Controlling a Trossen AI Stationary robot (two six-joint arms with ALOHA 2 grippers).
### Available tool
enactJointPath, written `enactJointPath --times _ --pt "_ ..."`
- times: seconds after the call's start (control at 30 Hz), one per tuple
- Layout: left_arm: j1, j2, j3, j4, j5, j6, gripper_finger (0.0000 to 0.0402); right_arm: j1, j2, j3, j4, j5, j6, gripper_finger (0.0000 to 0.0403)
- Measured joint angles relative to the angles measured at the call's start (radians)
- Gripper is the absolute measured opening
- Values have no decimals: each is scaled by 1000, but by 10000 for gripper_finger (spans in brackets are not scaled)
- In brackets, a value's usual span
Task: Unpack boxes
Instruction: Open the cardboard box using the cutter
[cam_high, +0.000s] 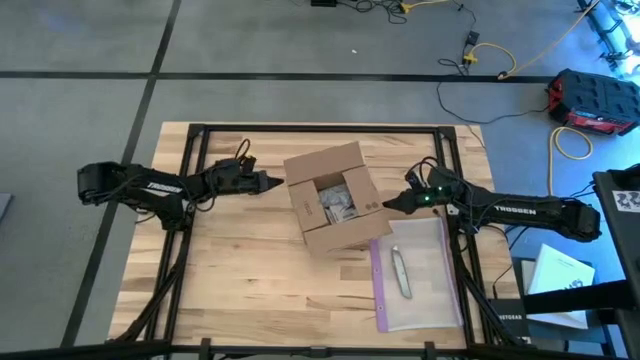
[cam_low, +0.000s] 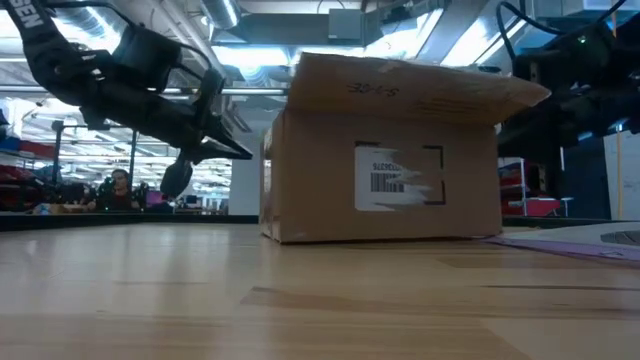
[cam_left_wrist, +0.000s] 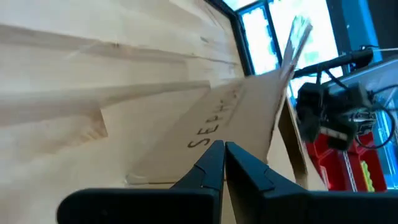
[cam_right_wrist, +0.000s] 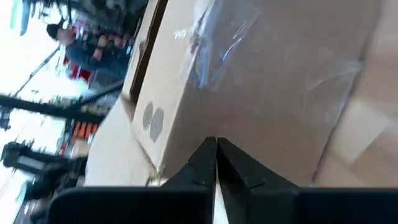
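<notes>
So, found the small brown cardboard box (cam_high: 331, 198) mid-table, flaps open, flanked by left gripper (cam_high: 277, 183) and right gripper (cam_high: 388, 205), both pinched together, empty, tips just beside its sides.

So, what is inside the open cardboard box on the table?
In the high view, the cardboard box stands open, and pale crumpled packing, perhaps paper or plastic wrap, fills it. What lies under that packing cannot be seen; it is covered.

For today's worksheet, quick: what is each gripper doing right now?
Left gripper: fingers shut, holding nothing, beside the box.
Right gripper: fingers shut, holding nothing.
</notes>
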Motion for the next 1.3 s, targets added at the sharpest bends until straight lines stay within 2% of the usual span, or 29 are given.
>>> enactJointPath --times 0.2,0.77,1.0,1.1,1.17,1.3 --pt "29 0 0 -32 38 24 0 93 49 0 23 -4 2 0" --pt "57 0 0 -52 45 102 0 317 268 2 324 164 92 0" --pt "95 0 0 -52 45 137 0 383 371 99 361 208 80 0" --pt "106 0 0 -51 45 148 0 400 391 151 356 203 45 0" --pt "108 0 0 -50 45 154 0 406 389 183 354 154 18 0" --pt "108 -1 0 -22 51 174 0 404 357 264 195 45 -25 0"
